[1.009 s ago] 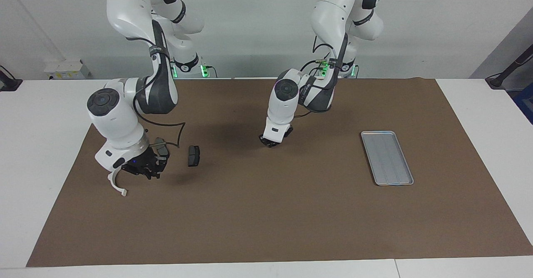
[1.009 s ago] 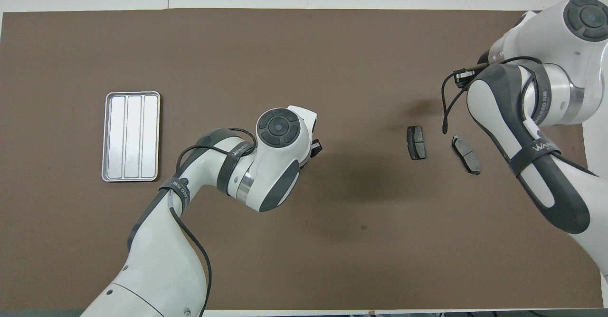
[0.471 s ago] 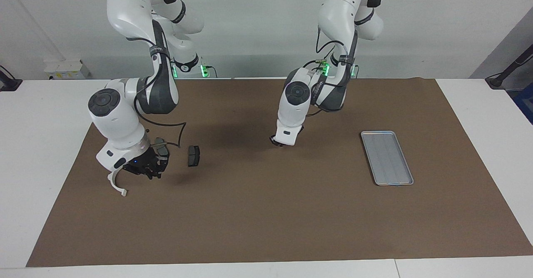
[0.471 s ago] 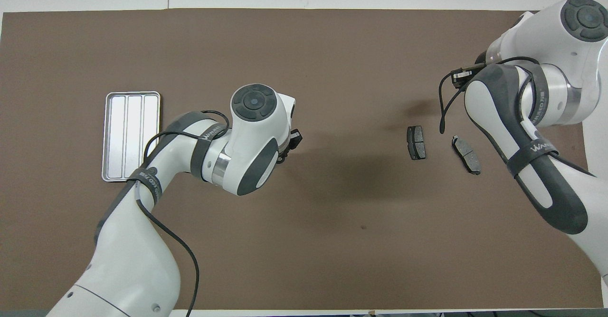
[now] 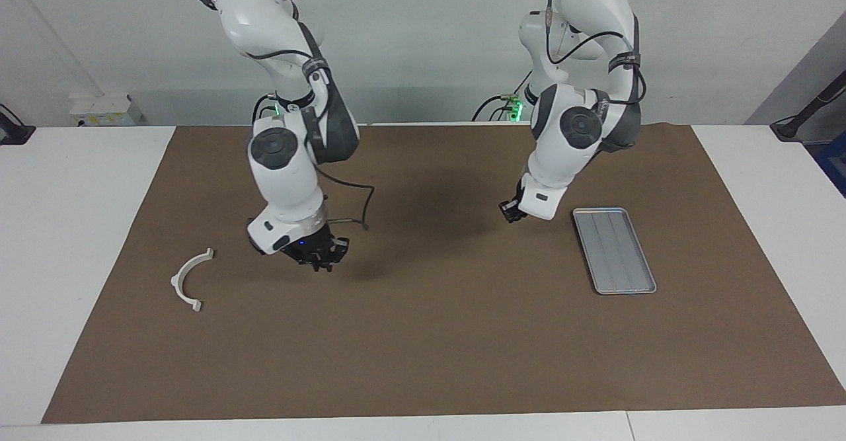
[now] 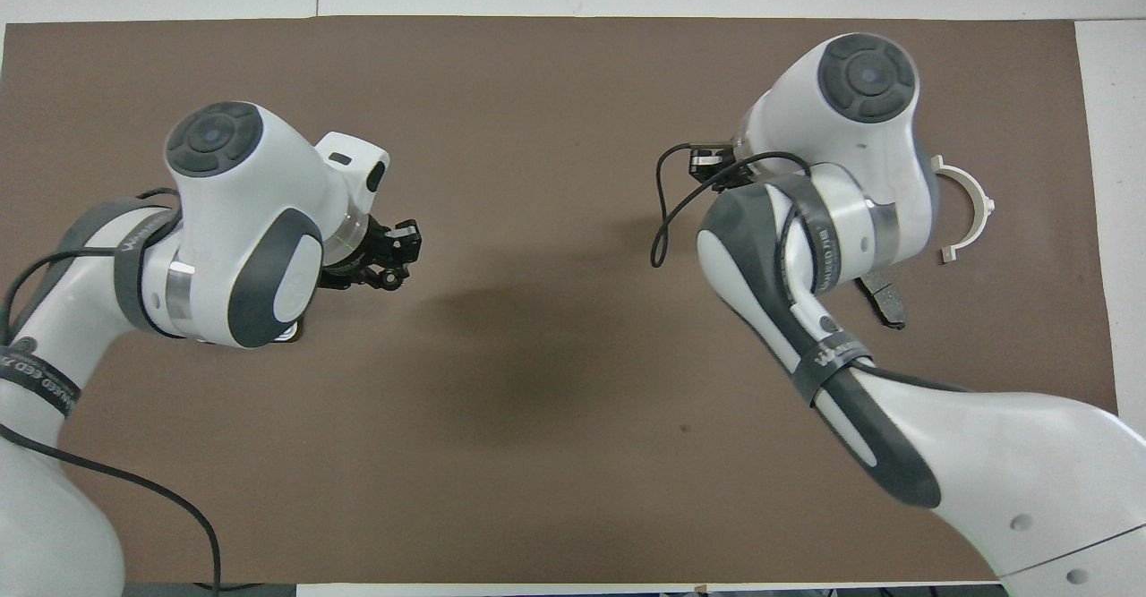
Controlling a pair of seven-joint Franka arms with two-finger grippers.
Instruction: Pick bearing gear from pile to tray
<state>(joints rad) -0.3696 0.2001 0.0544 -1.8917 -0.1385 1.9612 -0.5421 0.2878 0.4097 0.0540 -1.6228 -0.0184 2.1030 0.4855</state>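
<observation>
Left claw: hangs low over the brown mat, just beside the tray's edge that faces the right arm's end. It is closed on something, but we cannot tell what it carries.

Flat rectangular silver-grey metal tray: low raised rim, lengthwise grooves, nothing in it. Its long axis runs from nearer the robots to farther from them. The left arm is much the nearer one, so we judge any drop needs only a short sideways carry over the rim.

Right claw: pinched mostly closed, low over the mat at the pile. What it grips, if anything, we cannot make out.

Pile, toward the right arm's end of the tabletop:
- a white half-ring bracket, smooth and plastic-looking, lying flat
- one dark grey brake pad, matte, half hidden under the right arm

No bearing gear shows anywhere on the mat.
</observation>
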